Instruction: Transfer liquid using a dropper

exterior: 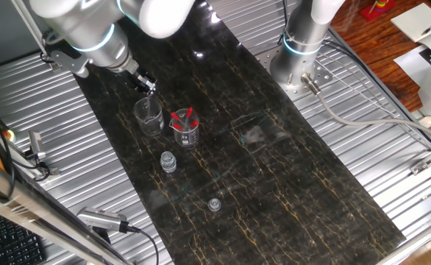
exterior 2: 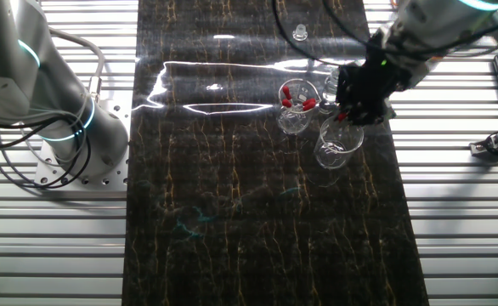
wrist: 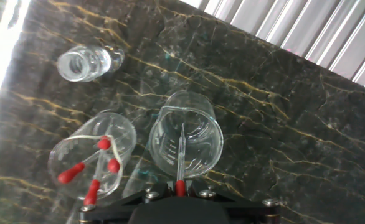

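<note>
My gripper (wrist: 180,191) is shut on the red bulb of a dropper (wrist: 180,152). Its clear stem points down into an empty-looking glass beaker (wrist: 202,134). In one fixed view the gripper (exterior: 148,85) hangs just above that beaker (exterior: 149,118); in the other fixed view the gripper (exterior 2: 352,104) stands over the same beaker (exterior 2: 335,146). A second beaker (wrist: 76,152) to its left holds several more red-bulbed droppers (wrist: 94,190); it also shows in both fixed views (exterior: 185,129) (exterior 2: 293,109).
A small clear vial (wrist: 83,64) (exterior: 168,162) stands beyond the two beakers. A small clear round piece (exterior: 214,204) (exterior 2: 300,34) lies apart on the dark marble strip. A second arm's base (exterior: 302,51) (exterior 2: 58,119) stands on the ribbed metal table.
</note>
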{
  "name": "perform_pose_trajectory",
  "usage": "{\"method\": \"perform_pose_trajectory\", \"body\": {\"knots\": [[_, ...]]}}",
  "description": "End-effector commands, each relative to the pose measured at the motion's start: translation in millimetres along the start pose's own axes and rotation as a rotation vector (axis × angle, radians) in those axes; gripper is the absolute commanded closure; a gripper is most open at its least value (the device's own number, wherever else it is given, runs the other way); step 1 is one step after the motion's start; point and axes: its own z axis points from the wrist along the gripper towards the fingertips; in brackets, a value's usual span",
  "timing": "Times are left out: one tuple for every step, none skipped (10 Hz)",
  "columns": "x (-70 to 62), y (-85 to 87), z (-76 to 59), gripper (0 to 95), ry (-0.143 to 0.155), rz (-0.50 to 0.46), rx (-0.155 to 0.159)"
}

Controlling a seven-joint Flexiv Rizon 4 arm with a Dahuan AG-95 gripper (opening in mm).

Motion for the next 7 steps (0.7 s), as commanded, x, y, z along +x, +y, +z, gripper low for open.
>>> {"method": "perform_pose_trajectory", "body": {"knots": [[-3.8,-1.4,6.5,95.0,0.004,-0.002,0.0],[-5.4,-2.0,12.1,95.0,0.004,-0.004,0.001],[-6.5,-2.3,15.9,95.0,0.003,-0.005,0.001],[-8.4,-2.8,21.9,95.0,0.001,-0.006,0.003],[-9.2,-2.9,24.3,95.0,0.001,-0.007,0.002],[-10.7,-3.1,28.8,95.0,-0.001,-0.013,0.004],[-11.8,-3.1,32.4,95.0,-0.006,-0.017,0.005]]}}
